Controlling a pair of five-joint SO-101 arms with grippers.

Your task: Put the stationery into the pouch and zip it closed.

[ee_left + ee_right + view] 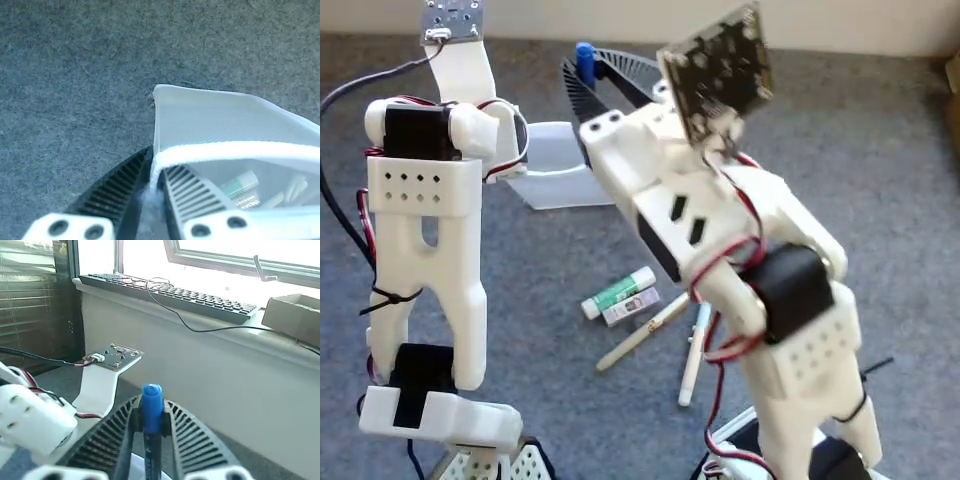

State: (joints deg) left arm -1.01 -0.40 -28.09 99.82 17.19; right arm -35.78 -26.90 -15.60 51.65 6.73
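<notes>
A white translucent pouch stands on the grey carpet at the back. My left gripper is shut on the pouch's rim, holding its edge up. Just behind the pouch, my right gripper is raised and shut on a blue pen; the pen stands upright between the black ribbed fingers. On the carpet in front lie a green-and-white glue stick, a small labelled stick, a wooden pencil and a white pen.
The right arm's white body reaches over the middle of the carpet, above part of the loose stationery. The left arm stands at the left. A wall with a sill, keyboard and box is behind.
</notes>
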